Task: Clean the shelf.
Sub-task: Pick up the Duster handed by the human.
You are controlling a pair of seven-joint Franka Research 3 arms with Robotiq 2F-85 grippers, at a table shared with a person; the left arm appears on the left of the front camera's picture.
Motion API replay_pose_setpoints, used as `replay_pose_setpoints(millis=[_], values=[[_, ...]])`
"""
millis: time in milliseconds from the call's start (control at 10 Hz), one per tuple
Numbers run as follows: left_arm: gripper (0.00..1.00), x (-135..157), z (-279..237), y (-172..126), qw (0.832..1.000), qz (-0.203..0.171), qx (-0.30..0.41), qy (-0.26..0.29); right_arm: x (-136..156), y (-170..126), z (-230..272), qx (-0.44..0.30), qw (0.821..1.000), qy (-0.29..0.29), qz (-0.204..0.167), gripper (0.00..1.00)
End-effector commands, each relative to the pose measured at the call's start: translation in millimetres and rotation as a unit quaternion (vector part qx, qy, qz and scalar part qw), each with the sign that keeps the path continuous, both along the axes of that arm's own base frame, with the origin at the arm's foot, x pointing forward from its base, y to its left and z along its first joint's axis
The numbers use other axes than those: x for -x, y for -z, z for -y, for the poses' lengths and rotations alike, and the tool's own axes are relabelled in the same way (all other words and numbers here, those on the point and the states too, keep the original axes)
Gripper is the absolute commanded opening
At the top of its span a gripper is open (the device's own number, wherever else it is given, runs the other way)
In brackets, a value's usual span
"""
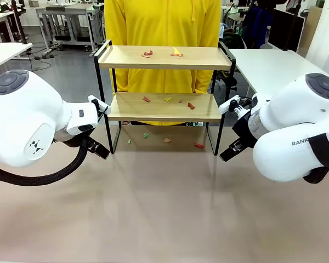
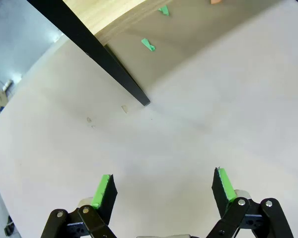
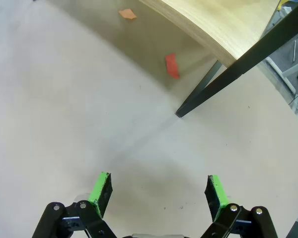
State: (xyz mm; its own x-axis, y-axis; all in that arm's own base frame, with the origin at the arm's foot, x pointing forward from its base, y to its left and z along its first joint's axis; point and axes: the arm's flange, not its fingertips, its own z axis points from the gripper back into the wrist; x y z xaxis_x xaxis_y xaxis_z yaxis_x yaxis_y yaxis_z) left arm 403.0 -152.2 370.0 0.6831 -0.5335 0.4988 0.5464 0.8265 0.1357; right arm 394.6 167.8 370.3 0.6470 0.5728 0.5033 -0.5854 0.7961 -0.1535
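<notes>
To judge by the litter, the cleaning has hardly begun. The left hand hovers low over bare tabletop just outside the left front leg of the shelf. Its green pads are spread wide with nothing between them.

The shelf stands upright at the far middle of the tabletop, between the two arms and directly in front of a person in a yellow top. It has two light wooden boards on a thin black frame with looped side rails.

Paper scraps lie on every level. On the top board are a red scrap and a yellow scrap. At least three more scraps lie on the lower board. A green bit, an orange bit and a red bit lie on the tabletop underneath. All of this looks left to clear.

The right hand hangs over the tabletop near the right front leg, equally wide and empty.
</notes>
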Motion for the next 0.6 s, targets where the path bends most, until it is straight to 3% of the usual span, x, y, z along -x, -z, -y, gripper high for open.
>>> replay_pose_setpoints(millis=[0, 100, 200, 300, 500], values=[[1.0, 2.9, 0.0, -29.3, 1.0, 0.015, 0.016, 0.014, -7.2, -30.1, -3.1, -0.001, 1.0, 0.006, 0.028, 1.0], [1.0, -4.4, -3.7, -67.6, 0.999, 0.014, 0.043, 0.021, -17.0, -70.6, -3.0, -0.043, 0.999, -0.017, 0.023, 1.0], [1.0, -13.4, -10.3, -99.3, 0.998, -0.01, 0.052, 0.046, -25.6, -102.2, -0.2, -0.05, 0.998, -0.002, 0.049, 1.0], [1.0, -26.8, -18.0, -125.8, 0.997, -0.02, 0.056, 0.055, -31.8, -129.0, 6.4, -0.066, 0.997, -0.013, 0.042, 1.0], [1.0, -47.9, -44.2, -175.8, 0.988, -0.045, 0.089, 0.12, -49.9, -163.8, 32.4, -0.091, 0.994, -0.05, 0.023, 1.0]])
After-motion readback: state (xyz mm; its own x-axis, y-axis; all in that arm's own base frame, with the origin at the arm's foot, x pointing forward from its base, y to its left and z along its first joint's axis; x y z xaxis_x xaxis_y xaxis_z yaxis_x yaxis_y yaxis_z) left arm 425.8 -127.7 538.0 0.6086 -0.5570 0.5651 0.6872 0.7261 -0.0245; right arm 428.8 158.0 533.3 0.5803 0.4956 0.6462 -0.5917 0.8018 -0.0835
